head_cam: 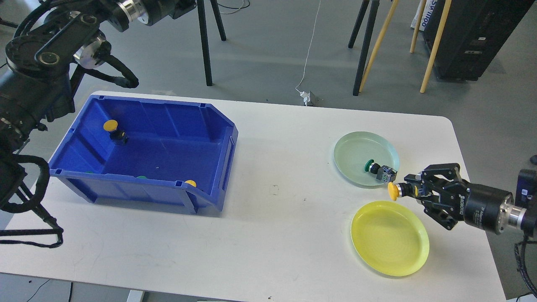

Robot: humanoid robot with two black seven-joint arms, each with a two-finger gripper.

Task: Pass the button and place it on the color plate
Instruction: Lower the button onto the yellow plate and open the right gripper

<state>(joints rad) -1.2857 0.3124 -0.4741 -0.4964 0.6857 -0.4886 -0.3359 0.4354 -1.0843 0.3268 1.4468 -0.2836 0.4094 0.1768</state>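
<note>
right gripper point(413, 189) clamped on a yellow button point(393, 191) just above the yellow plate point(390, 244); left gripper unseen

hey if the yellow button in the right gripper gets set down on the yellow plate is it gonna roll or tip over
Probably tips: the yellow button has a wide mushroom cap on a narrower body, so it looks top-heavy. The green button already lies on its side in the green plate. Once down, the round cap may roll it in an arc; the yellow plate has a raised rim that should contain it.
</note>
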